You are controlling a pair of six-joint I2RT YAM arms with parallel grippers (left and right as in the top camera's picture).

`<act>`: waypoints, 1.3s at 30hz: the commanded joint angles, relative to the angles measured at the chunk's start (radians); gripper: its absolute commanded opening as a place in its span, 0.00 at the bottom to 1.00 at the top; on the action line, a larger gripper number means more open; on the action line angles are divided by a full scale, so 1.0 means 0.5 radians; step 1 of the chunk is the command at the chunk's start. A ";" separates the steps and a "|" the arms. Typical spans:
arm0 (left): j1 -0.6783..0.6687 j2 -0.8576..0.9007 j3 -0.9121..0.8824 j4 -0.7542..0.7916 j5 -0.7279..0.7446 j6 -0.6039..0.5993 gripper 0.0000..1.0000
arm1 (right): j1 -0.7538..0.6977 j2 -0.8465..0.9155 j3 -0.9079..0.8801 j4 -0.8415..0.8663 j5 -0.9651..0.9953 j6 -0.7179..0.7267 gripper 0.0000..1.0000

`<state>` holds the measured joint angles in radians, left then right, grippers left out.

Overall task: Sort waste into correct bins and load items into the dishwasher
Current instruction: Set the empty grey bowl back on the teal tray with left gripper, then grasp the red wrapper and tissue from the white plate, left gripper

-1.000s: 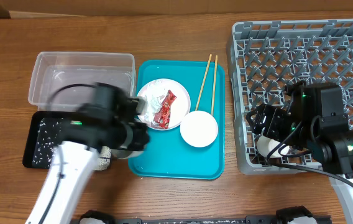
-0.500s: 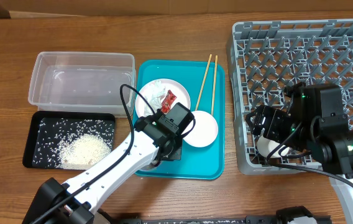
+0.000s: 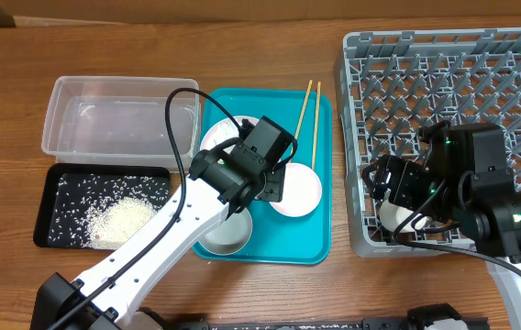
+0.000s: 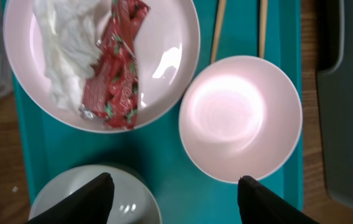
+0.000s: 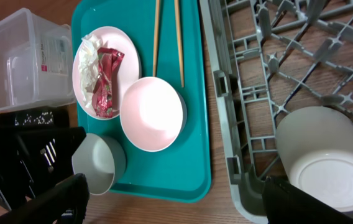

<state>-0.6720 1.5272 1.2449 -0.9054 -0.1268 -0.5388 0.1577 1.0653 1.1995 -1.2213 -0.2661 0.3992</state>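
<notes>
My left gripper (image 3: 262, 194) hangs open over the teal tray, nothing between its fingers (image 4: 96, 196). A greyish bowl (image 4: 71, 202) stands under its left finger and a white bowl (image 4: 238, 118) lies by its right one. Beyond them a white plate (image 4: 170, 56) carries the red wrapper (image 4: 111, 68) and the white paper scrap (image 4: 61, 53). The chopsticks (image 3: 306, 110) lie at the tray's back right. Rice (image 3: 118, 218) lies in the black tray (image 3: 54, 197), in front of the clear tub (image 3: 118, 115). My right gripper (image 5: 176, 196) is open at the front left edge of the dish rack (image 3: 453, 92), where a white cup (image 5: 325, 162) sits upside down.
The teal serving tray (image 3: 311, 243) lies between the two bins and the rack. My left arm crosses the table from the front edge up to the tray. Bare wood shows behind the tub and in front of the rack.
My left arm swung right from the black tray to the teal tray, left the greyish bowl standing there, and is still opening its jaws. The right arm has not moved.
</notes>
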 commanded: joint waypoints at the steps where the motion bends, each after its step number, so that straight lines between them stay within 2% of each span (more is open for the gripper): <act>1: 0.030 -0.021 0.021 0.048 -0.256 0.076 0.68 | 0.009 -0.005 0.025 0.013 -0.012 -0.014 0.91; 6: 0.158 0.056 -0.003 0.199 -0.348 0.099 0.70 | 0.010 -0.005 0.025 0.008 -0.012 -0.014 0.91; 8: 0.215 0.147 -0.003 0.250 -0.267 0.156 0.69 | 0.010 -0.005 0.025 0.003 -0.012 -0.014 0.91; 12: 0.245 0.392 -0.003 0.476 0.096 0.501 0.65 | 0.010 -0.005 0.025 0.008 -0.011 -0.014 0.91; 16: 0.233 0.597 -0.002 0.573 0.088 0.554 0.64 | 0.010 -0.005 0.025 0.001 -0.011 -0.014 0.91; 22: 0.244 0.823 -0.002 0.595 0.039 0.489 0.48 | 0.010 -0.005 0.025 -0.004 -0.011 -0.014 0.91; 24: 0.244 0.832 -0.002 0.581 0.046 0.486 0.27 | 0.010 -0.005 0.025 -0.005 -0.011 -0.014 0.91; 27: 0.243 0.787 0.050 0.515 0.039 0.484 0.04 | 0.010 -0.005 0.025 -0.004 -0.011 -0.014 0.91; 35: 0.297 0.520 0.488 0.126 0.031 0.389 0.04 | 0.010 -0.005 0.025 -0.006 -0.011 -0.014 0.91; 39: 0.304 0.400 0.558 0.053 -0.027 0.388 0.04 | 0.010 -0.005 0.025 -0.005 -0.011 -0.014 0.91</act>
<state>-0.5262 1.7939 1.4895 -0.8581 -0.1101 -0.3237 0.1577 1.0653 1.1995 -1.2270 -0.2657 0.3958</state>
